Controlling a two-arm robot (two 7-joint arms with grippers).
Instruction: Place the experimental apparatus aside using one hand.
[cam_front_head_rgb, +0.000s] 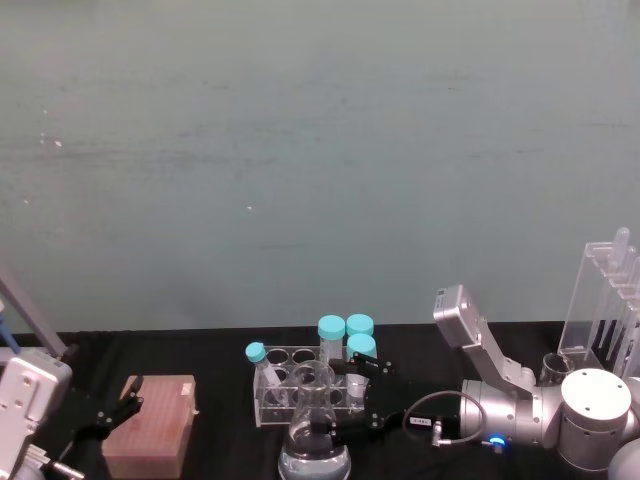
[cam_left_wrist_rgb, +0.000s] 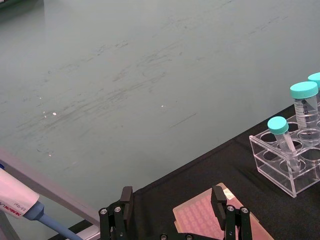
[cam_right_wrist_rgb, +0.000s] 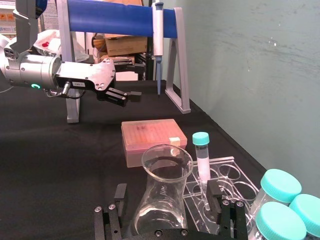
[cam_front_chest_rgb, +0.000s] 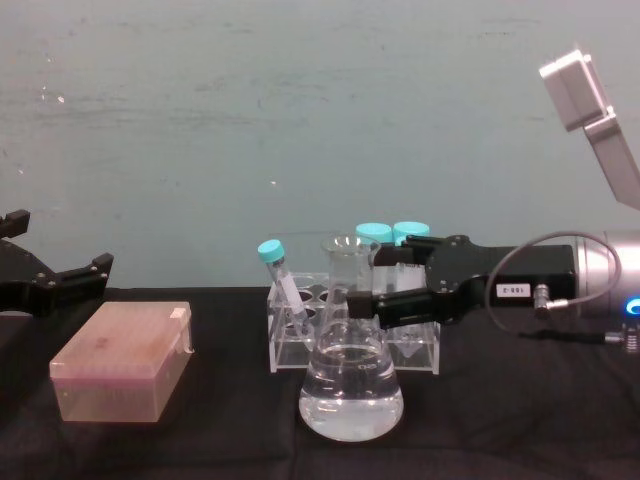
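Table (cam_front_chest_rgb: 520, 420): black top, under the conical flask (cam_front_chest_rgb: 351, 375), which stands upright on it at the front middle.
Pipette rack (cam_front_head_rgb: 600, 300): tall clear acrylic, upright, well to the right of the flask and farther back.
Right gripper (cam_front_head_rgb: 335, 397): reaches in from the flask's right at neck height. Its fingers are spread wide, one in front of the neck and one behind it. The right wrist view shows a gap on both sides, so nothing is clasped.
Left gripper (cam_left_wrist_rgb: 171, 200): well to the left of the flask, hovering by the left side of the tip box with fingers spread and nothing between them.
Tip box (cam_front_chest_rgb: 120, 365): pink, lid shut, lying flat to the left of the flask and apart from it.
Tube rack (cam_front_chest_rgb: 290, 355): clear, just behind the flask.
Conical flask: clear glass with clear liquid low in its body and an open mouth.
Capped tubes (cam_front_head_rgb: 345, 335): teal caps, standing in the rack behind the flask. A slim one leans at the rack's left end, and the wider ones stand at its right.
Beaker (cam_front_head_rgb: 553, 368): small and clear, well to the right of the flask, partly hidden behind the right arm.
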